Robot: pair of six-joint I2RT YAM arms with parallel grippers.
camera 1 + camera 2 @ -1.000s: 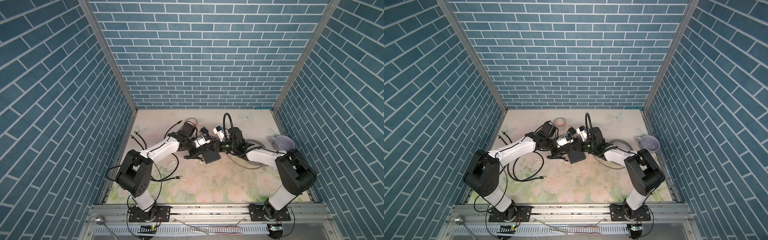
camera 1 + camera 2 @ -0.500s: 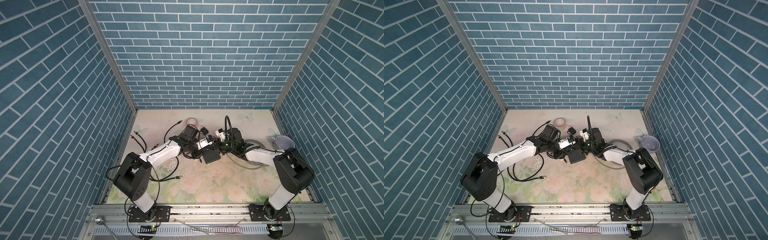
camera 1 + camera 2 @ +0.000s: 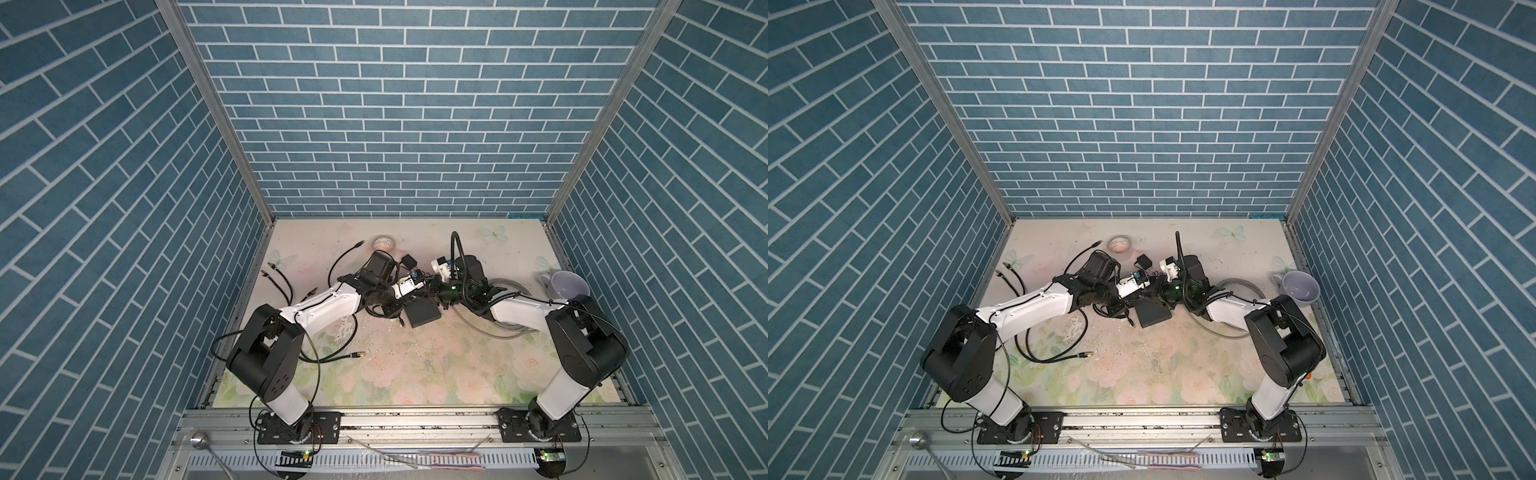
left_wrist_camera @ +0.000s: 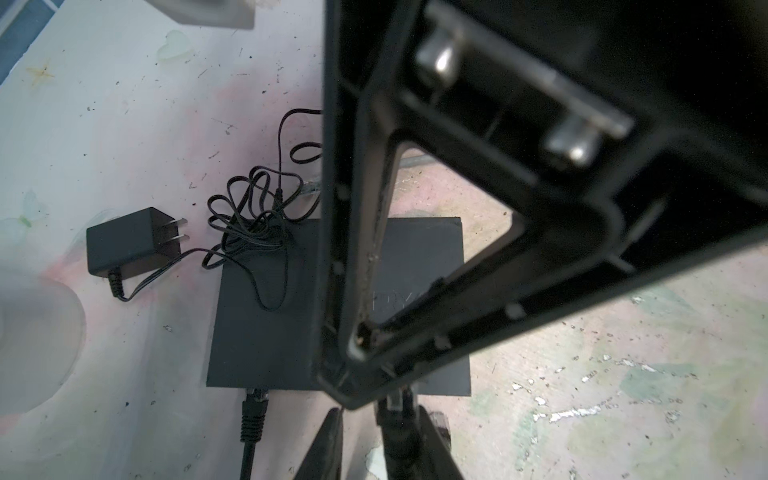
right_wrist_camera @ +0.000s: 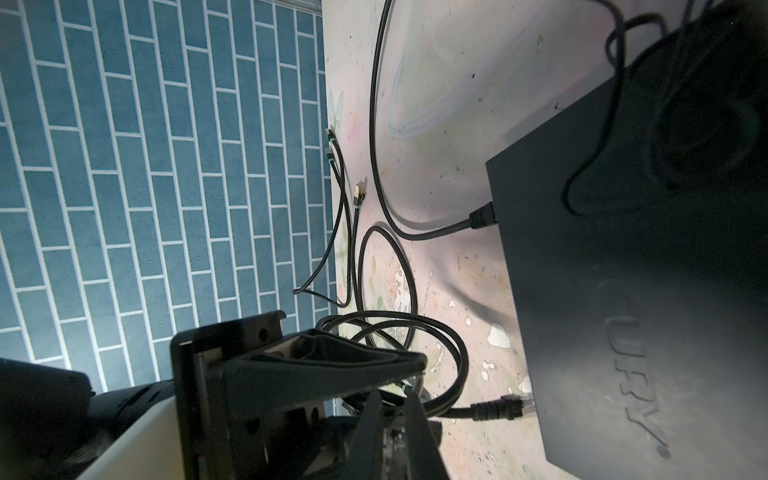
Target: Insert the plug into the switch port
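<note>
The switch [image 4: 257,299] [image 3: 422,312] [image 3: 1152,316] is a flat black box lying mid-table. In the left wrist view my left gripper [image 4: 378,415] stands open around the plug [image 4: 395,407]. The plug rests against one finger, with a gap to the other. From the right wrist view the plug [image 5: 509,405] has its clear tip toward the switch's side edge; whether it sits in the switch at all, and how deep, I cannot tell. My right gripper [image 5: 392,399] is shut. Its fingers [image 4: 361,249] hang in the air beside the switch's side edge.
Another black plug [image 4: 254,399] [image 5: 482,216] sits in a port on the same edge. A cube power adapter [image 4: 129,243] and its tangled cord [image 4: 253,224] lie at the switch's far side. A mug [image 3: 567,284], tape roll [image 3: 383,242] and loose cables [image 3: 278,278] lie around.
My left gripper has edged slightly to the right, toward the switch and the right gripper. The switch and the right arm have stayed in place.
</note>
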